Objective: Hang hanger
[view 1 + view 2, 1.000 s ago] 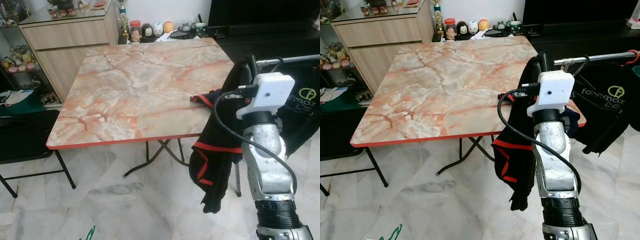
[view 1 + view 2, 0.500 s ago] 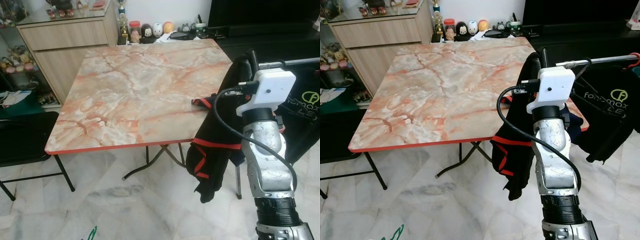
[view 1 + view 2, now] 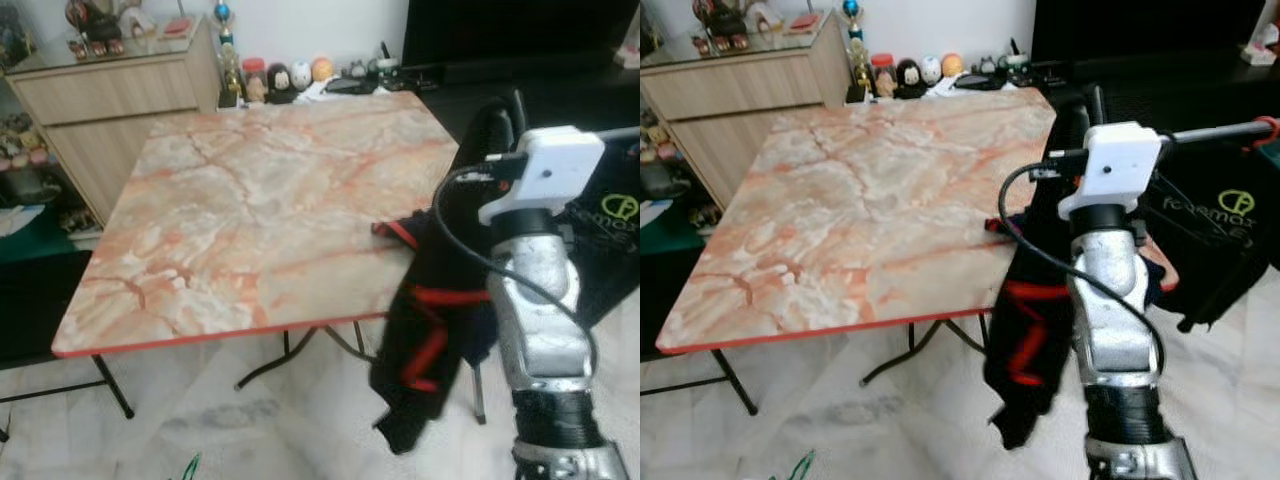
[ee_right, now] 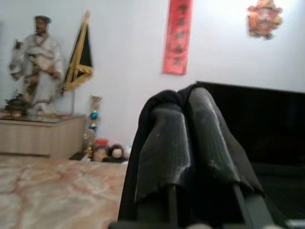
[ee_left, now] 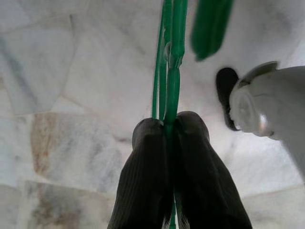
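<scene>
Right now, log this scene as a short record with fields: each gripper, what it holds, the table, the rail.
left gripper: shut on the green hanger, held low above the marble floor
right gripper: raised beside the table, shut on the black garment with red stripes
black garment: hangs off the gripper, down past the table's corner
table: marble-patterned top, red edge
clothes rail: right of the table, a dark printed shirt hanging on it

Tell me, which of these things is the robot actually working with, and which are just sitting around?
In use:
- thin green plastic hanger, pinched in the left gripper
- black garment with red stripes, draped over the right gripper
- horizontal metal clothes rail

Just about:
- square marble-patterned table
- small figurines
- wooden cabinet
</scene>
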